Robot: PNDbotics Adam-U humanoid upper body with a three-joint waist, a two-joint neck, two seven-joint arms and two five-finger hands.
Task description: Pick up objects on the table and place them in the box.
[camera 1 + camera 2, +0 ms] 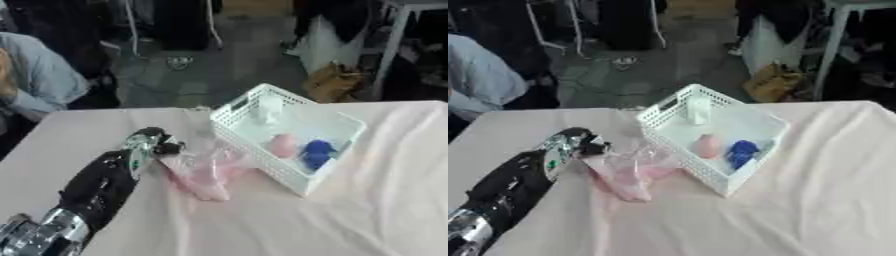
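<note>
Now my left hand [156, 145] has its fingers open, touching the pink plastic bag [203, 172] at its edge; limp and slippery, best gathered before reaching the box [262, 150].

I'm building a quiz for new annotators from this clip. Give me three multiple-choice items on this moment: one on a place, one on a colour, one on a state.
1. Where does the pink bag lie?
A. Inside the basket
B. On the table, left of the basket
C. On the floor

2. What colour is the thing beside the pink thing in the basket?
A. Blue
B. Yellow
C. Green

3. What is the left hand doing?
A. Resting open, far from everything
B. Reaching into the basket
C. Fingers open at the bag's edge

Answers:
1. B: the bag lies crumpled on the cloth of the table, against the basket's near left wall.
2. A: a blue thing lies right of the pink one.
3. C: its dark fingers look open at the bag's upper left end, as far as can be seen.
</note>
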